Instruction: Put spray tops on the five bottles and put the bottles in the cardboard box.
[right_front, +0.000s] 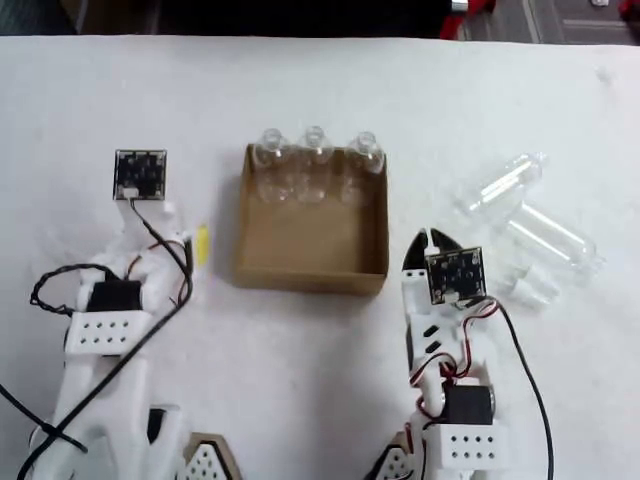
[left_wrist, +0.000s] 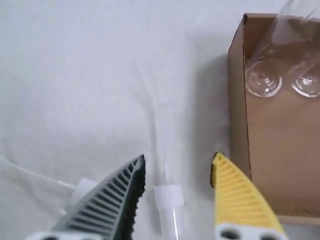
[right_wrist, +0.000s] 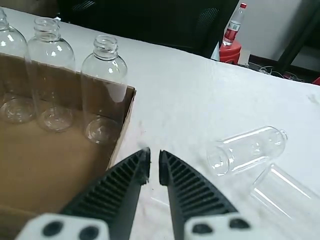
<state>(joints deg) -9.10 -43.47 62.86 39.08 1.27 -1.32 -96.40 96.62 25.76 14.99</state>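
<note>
Left gripper (left_wrist: 180, 160) with fingers spread on both sides of a spray top (left_wrist: 167, 197), lying on the tabletop (left_wrist: 75, 75) just beside the cardboard box (left_wrist: 237, 100). Looks light, hard plastic, with thin bendable tube; best to pinch the collar. Right gripper (right_wrist: 154, 162) nearly closed, holding nothing.

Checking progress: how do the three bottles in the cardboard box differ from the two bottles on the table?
The three bottles stand upright; the two bottles lie on their sides. The three are inside the cardboard box; the two are outside it on the table. All are clear.
</note>
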